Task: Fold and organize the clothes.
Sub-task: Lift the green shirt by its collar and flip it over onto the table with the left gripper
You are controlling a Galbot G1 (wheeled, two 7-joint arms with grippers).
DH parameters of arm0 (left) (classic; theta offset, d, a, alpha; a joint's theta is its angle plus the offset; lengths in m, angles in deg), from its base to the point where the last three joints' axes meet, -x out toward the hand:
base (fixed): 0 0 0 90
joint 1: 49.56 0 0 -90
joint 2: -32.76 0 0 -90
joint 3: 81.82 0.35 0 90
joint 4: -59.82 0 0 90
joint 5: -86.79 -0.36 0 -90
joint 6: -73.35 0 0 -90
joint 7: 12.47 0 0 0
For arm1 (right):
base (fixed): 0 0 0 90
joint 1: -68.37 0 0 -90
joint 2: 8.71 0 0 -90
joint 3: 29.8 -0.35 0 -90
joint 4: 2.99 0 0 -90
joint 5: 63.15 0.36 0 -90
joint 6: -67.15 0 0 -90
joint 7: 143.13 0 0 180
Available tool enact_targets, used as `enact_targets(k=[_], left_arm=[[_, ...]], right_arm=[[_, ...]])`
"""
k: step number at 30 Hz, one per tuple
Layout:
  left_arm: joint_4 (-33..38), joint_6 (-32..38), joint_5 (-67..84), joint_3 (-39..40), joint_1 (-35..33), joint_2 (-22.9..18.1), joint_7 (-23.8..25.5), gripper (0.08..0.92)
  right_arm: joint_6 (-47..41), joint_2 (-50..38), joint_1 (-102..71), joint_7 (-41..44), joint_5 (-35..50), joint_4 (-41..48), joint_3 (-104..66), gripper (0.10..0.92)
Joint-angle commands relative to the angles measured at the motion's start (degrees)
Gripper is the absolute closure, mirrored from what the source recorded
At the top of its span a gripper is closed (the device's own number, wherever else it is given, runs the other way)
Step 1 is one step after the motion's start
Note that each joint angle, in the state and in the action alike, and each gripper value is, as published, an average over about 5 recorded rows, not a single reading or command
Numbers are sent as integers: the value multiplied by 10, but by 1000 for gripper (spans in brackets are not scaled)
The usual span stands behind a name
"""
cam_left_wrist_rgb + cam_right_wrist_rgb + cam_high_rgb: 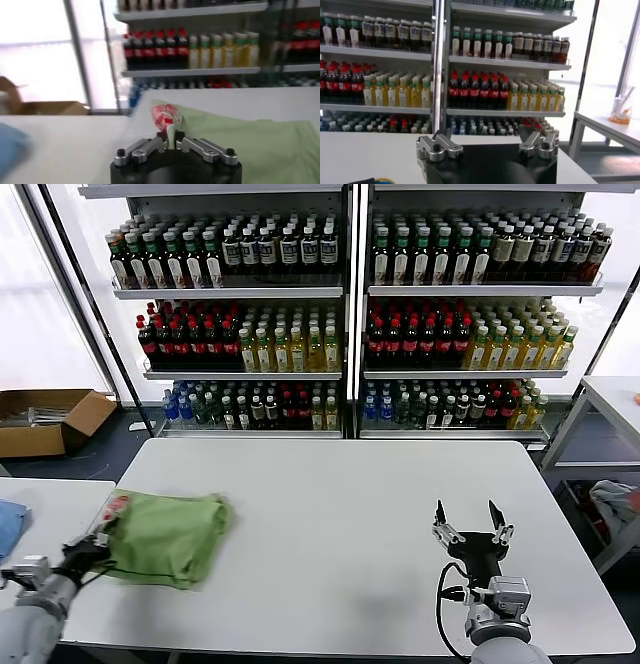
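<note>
Our left gripper is pinching the edge of the green shirt, which lies mostly flat on the left side of the white table, near its left edge. We think we should hold tight and lift slowly, so the soft cloth does not slip out. Our right gripper waits over the right side with its fingers spread wide, holding nothing

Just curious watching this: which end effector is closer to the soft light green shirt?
Left. The left end effector pinches the soft light green shirt edge; the right end effector hovers far across the table.
</note>
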Motion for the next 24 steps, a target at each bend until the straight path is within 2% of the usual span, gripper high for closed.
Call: enact_targets(k=[1, 5, 9, 13, 16, 20, 24], left_arm=[[-97, 14, 23, -108, 13, 154, -4, 870], [-29, 12, 3, -79, -3, 112, -6, 870], [91, -3, -13, -17, -25, 48, -24, 870], [244, -32, -39, 99, -27, -19, -71, 870], [342, -65, -80, 217, -21, -64, -103, 870], [361, -77, -165, 364, -28, -104, -109, 870], [275, -77, -222, 445, -2, -141, -101, 870]], right_arm=[[1, 0, 3, -1, 6, 0, -1, 203], [2, 0, -3, -3, 6, 0, -5, 203], [2, 0, -11, -5, 4, 0, -11, 203], [2, 3, -20, -6, -4, 0, -19, 203], [2, 9, -30, -7, -14, -1, -25, 203], [3, 21, -44, -7, -31, -4, -28, 203], [7, 33, -61, -6, -46, -5, -31, 203]])
